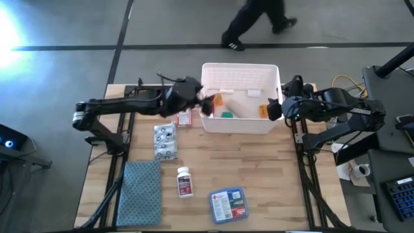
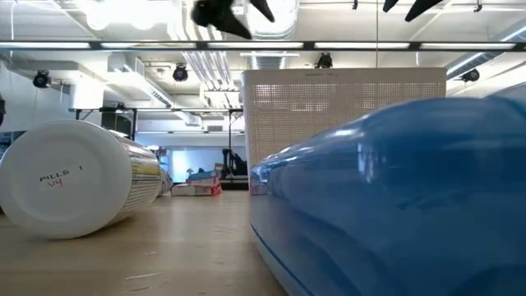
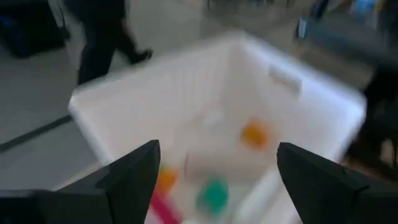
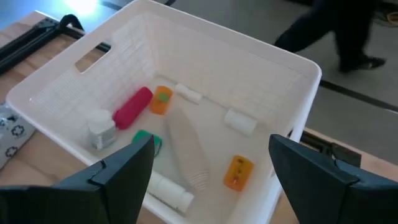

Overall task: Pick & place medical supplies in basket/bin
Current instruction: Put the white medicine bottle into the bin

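Observation:
The white bin [image 1: 240,97] stands at the table's far middle. Inside it lie a red tube [image 4: 132,106], two orange vials [image 4: 161,99] [image 4: 238,171], a white bottle [image 4: 101,129] and other small white items. My left gripper [image 3: 214,180] hangs open over the bin's left wall [image 1: 206,103], with nothing between its fingers. My right gripper [image 4: 211,168] hangs open above the bin's right wall [image 1: 275,109], also holding nothing. On the table lie a red-white small box [image 1: 185,117], silvery blister packs [image 1: 165,141], a white pill bottle [image 1: 185,182] on its side and a blue first-aid packet [image 1: 228,204].
A blue-grey folded cloth [image 1: 140,193] lies at the near left corner. In the low view the blue packet [image 2: 394,205] fills the near right and the pill bottle [image 2: 74,177] the left. A person [image 1: 255,22] walks on the floor beyond the far edge.

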Controlling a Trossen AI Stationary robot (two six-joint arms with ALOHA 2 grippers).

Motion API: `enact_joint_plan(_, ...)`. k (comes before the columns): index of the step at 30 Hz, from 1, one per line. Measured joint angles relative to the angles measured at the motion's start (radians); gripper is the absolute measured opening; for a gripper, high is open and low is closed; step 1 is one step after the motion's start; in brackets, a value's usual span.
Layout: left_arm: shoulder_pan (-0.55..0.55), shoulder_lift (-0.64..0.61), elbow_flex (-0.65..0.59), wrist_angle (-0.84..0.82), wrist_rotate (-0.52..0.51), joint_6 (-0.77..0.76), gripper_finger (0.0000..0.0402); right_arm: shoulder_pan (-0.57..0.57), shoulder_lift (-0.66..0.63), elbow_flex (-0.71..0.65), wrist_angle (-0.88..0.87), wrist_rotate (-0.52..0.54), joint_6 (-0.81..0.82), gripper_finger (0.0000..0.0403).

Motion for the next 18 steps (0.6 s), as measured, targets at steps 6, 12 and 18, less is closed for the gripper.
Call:
enact_joint_plan(6, -0.123, -0.083, -0.010, -0.554, -0.057, -0.426, 0.0301, 0.000, 0.010, -0.020, 0.007, 0.001, -0.001, 0.0306)
enact_joint_plan(12, -0.164, -0.076, -0.113, -0.814, -0.033, -0.778, 0.0301, -0.002, 0.037, -0.041, 0.039, 0.002, 0.000, 0.0306)
enact_joint_plan(18, -0.165, -0.074, -0.325, -0.812, 0.155, -0.888, 0.0301, -0.003, 0.069, -0.068, 0.062, -0.007, -0.026, 0.0306)
